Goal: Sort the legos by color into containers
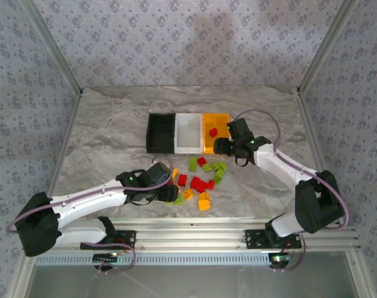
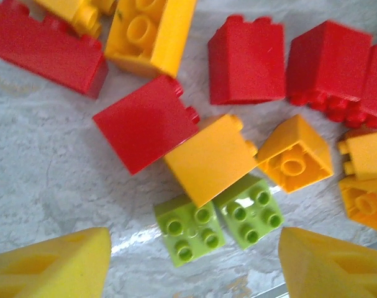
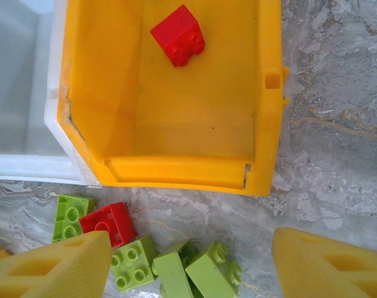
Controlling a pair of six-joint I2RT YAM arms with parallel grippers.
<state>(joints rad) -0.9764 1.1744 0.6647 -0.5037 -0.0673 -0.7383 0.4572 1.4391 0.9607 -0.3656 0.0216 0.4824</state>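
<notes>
Bearing all: table (image 1: pixel 107 130). Far row: black bin (image 1: pixel 149 133), white bin (image 1: pixel 188 149), orange bin (image 3: pixel 176 171). Nearer: brick pile (image 1: pixel 199 182). Over its near edge: left end effector (image 2: pixel 194 248), open, empty; two green bricks (image 2: pixel 189 228) just ahead, side by side across its gap. By orange bin: right end effector (image 3: pixel 191 251), open, empty.

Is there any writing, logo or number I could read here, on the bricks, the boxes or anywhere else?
None can be read.
Green brick: the studs are too blurred to show any mark.
Orange-yellow bin, white bin, black bin: plain, no label.
Wall covering: a repeating pattern, no letters.
</notes>
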